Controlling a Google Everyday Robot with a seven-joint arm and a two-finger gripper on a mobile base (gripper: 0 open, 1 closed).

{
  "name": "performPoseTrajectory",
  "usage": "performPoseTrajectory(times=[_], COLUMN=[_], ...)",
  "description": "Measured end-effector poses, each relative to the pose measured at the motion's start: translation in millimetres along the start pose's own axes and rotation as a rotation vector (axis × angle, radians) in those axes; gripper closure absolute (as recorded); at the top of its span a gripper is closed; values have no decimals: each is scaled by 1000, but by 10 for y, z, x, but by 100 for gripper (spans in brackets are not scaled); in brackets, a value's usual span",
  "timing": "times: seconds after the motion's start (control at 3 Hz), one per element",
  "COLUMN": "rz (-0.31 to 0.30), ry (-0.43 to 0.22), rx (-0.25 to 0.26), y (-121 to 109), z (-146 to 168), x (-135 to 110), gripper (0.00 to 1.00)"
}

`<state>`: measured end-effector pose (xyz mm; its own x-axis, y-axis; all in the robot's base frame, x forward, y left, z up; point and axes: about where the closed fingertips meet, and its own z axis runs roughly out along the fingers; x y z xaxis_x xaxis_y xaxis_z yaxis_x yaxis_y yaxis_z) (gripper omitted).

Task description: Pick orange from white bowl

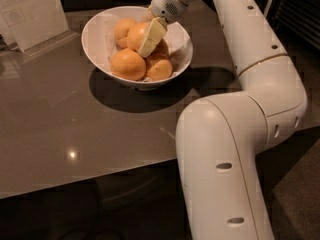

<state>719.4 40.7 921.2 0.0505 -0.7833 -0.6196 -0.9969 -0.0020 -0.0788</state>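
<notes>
Far-left corner of the counter (75, 129): a card stand (32, 9). Toward the far edge, the white bowl (95, 44) holds a heap of oranges. The orange (128, 64), largest and deepest in colour, lies at the bowl's near-left side. The gripper (149, 41) hangs just behind it, laid against a paler orange (135, 33); whether it is open or closed cannot be told. Judgement: grasp stage. Recommended: straddle the large fruit at its widest girth, close gently, and lift straight up, clear of the rim.

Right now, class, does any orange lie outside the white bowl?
No: all the oranges sit inside the white bowl on the table, with the hand down among them.
</notes>
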Motion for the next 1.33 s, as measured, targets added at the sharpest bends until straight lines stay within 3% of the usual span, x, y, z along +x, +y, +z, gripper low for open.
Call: performPoseTrajectory(times=[0.67,1.0,1.33], rz=[5,44,68], ry=[-1,-20,-35], rx=[-1,40,72], y=[19,-19,-13], z=[-49,-202,-360], x=[14,132,236], gripper=[70,93,100])
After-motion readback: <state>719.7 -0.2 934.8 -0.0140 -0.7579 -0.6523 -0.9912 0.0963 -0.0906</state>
